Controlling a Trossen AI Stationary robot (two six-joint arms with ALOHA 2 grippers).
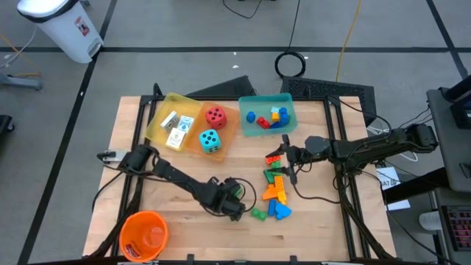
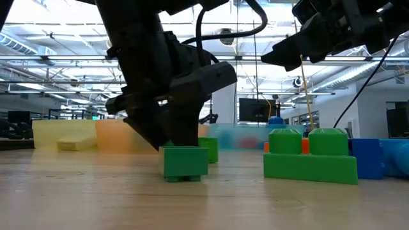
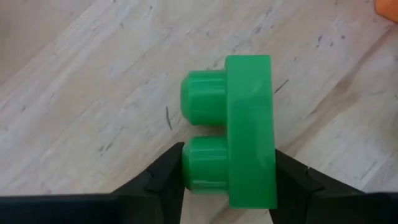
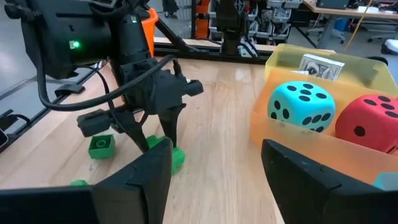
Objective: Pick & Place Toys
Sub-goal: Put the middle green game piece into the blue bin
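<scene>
Several toys are already sorted: two dice (image 1: 213, 129) and some cards (image 1: 176, 126) lie in the yellow-orange trays (image 1: 158, 118), and a few bricks in the teal tray (image 1: 263, 129). Many bricks (image 1: 276, 188) remain loose on the bench (image 1: 176, 221), so I judge the task about half done. The left claw (image 3: 229, 177) stands at six o'clock on the bench, its fingers closed on a green brick (image 3: 239, 127) resting on the wood. The right claw (image 4: 214, 171) hovers open at three o'clock above the pile.
</scene>
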